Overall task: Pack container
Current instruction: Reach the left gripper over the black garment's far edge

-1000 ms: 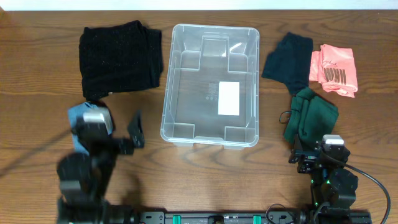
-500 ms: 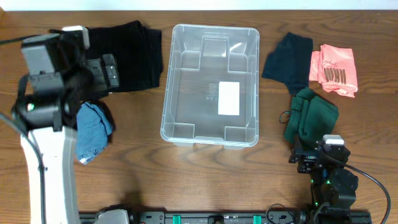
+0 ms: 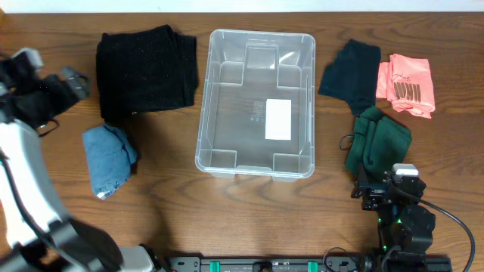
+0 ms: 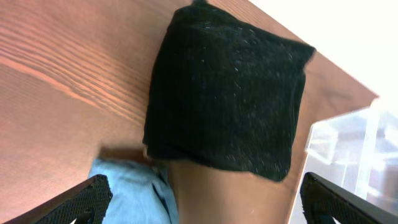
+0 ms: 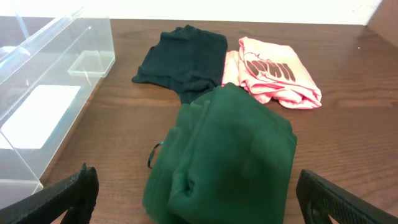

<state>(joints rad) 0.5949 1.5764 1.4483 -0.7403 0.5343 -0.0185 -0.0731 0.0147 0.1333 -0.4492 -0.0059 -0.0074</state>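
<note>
The clear container [image 3: 227, 113] stands empty at mid-table, a white label [image 3: 278, 119] on its base; its corner shows in the left wrist view [image 4: 351, 146] and its wall in the right wrist view [image 5: 59, 62]. My left gripper [image 3: 53, 83] hangs high at the far left, open and holding nothing. Its wrist view looks down on a black folded garment [image 4: 230, 93] and a blue cloth [image 4: 134, 190], with the left gripper [image 4: 214, 199] wide. My right gripper [image 3: 387, 185] sits low at the front right, open [image 5: 208, 199], just short of a green garment [image 5: 224, 149].
Left of the container lie the black folded garment [image 3: 147, 69] and the blue cloth [image 3: 110, 157]. To its right are a dark garment [image 3: 352, 69], a pink garment [image 3: 408, 83] and the green garment [image 3: 376, 140]. The table's far edge runs behind them.
My left arm has moved from the front left, passed over the black garment, and swung out to the far left edge. The right arm and all the clothes have stayed put.
</note>
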